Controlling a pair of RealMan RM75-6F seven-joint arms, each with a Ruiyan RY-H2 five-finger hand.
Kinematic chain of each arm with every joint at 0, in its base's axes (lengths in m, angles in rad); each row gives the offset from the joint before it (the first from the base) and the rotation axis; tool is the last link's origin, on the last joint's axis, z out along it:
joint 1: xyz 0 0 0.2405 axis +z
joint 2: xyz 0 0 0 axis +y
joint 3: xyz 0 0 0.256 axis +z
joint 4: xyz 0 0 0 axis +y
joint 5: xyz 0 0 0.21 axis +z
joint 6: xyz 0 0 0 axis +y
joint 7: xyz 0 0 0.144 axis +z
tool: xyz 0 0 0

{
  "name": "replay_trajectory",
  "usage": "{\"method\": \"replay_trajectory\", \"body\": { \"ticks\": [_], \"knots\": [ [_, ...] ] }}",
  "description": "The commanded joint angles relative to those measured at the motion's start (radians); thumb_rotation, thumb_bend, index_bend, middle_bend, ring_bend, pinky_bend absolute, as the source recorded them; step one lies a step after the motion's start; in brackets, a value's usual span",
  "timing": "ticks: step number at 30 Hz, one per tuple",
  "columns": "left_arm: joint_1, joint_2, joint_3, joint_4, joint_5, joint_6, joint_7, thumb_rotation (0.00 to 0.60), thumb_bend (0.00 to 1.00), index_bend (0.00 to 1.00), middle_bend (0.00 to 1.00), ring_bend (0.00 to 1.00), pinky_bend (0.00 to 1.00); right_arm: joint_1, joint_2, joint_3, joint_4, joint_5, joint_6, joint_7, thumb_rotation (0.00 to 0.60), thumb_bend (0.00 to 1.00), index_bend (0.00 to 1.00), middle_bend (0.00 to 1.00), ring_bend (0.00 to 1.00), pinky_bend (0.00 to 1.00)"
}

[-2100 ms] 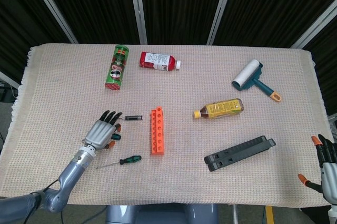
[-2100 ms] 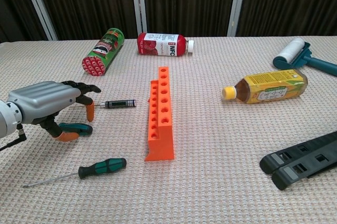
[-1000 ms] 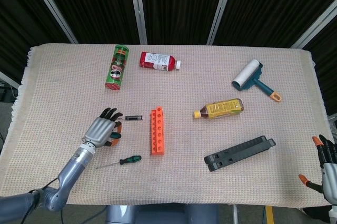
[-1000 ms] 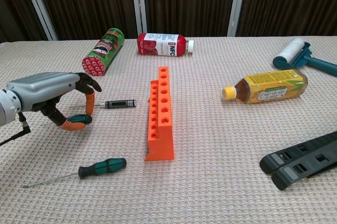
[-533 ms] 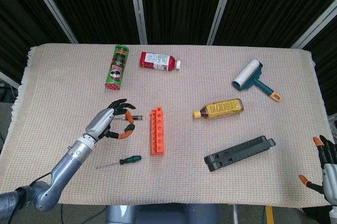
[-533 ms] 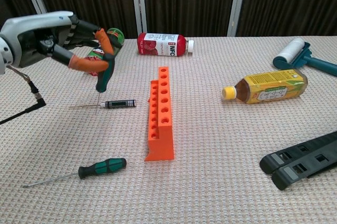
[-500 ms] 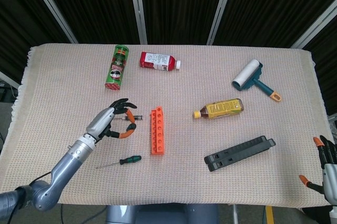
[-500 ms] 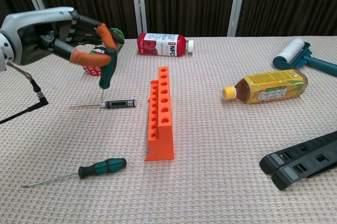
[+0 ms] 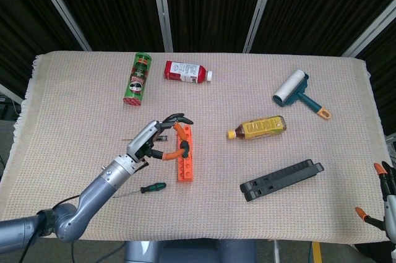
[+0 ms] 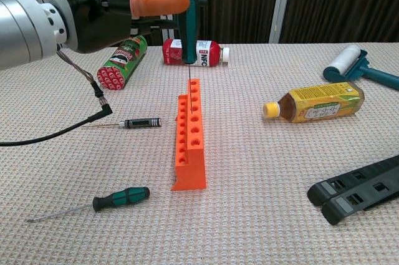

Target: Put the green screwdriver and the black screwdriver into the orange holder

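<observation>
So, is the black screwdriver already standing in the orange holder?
No, the black screwdriver lies flat on the table cloth, left of the orange holder.

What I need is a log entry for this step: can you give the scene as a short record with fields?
left hand: holds the green screwdriver upright, raised off the table
screwdriver tip: over the middle of the holder; whether it is in a hole cannot be told
black screwdriver: lying on the cloth, left of the holder, apart from it
second green screwdriver: lying near the front edge, untouched
right hand: at the table's right edge, holding nothing
placed in holder: none yet
</observation>
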Motion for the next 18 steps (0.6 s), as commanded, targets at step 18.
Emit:
{"method": "replay_trajectory", "body": {
  "ticks": [18],
  "knots": [
    [-0.012,-0.027,0.035,0.048,-0.032,0.015,0.003,0.6,0.39,0.65,0.21,0.04,0.0,0.001,-0.006,0.003,0.022,0.001,-0.012,0.024,0.6,0.0,0.0,0.0,0.0,0.0]
  ]
}}
